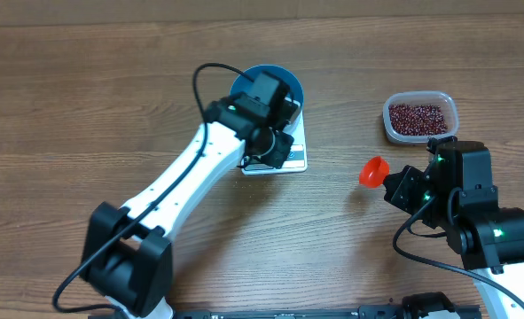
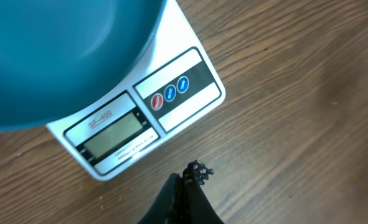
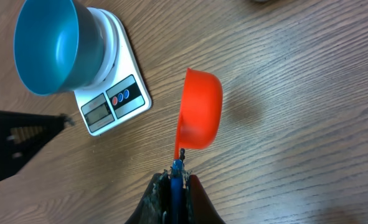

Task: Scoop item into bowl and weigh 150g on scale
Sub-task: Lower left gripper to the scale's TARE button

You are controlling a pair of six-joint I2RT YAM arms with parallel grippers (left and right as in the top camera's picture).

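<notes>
The right tool (image 3: 178, 176) is clamping the handle of the orange scoop (image 3: 199, 109), cup tipped sideways, so it's wanting a low, level dig into the beans (image 1: 415, 115) in the clear tub (image 1: 452, 105) nearby, while the left tool (image 2: 193, 174), clenched empty, is hovering beside the scale (image 2: 177, 87) carrying the bowl (image 3: 53, 43), arm outstretched.

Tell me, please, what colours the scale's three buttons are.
One red, two blue buttons; clearest in the left wrist view.
</notes>
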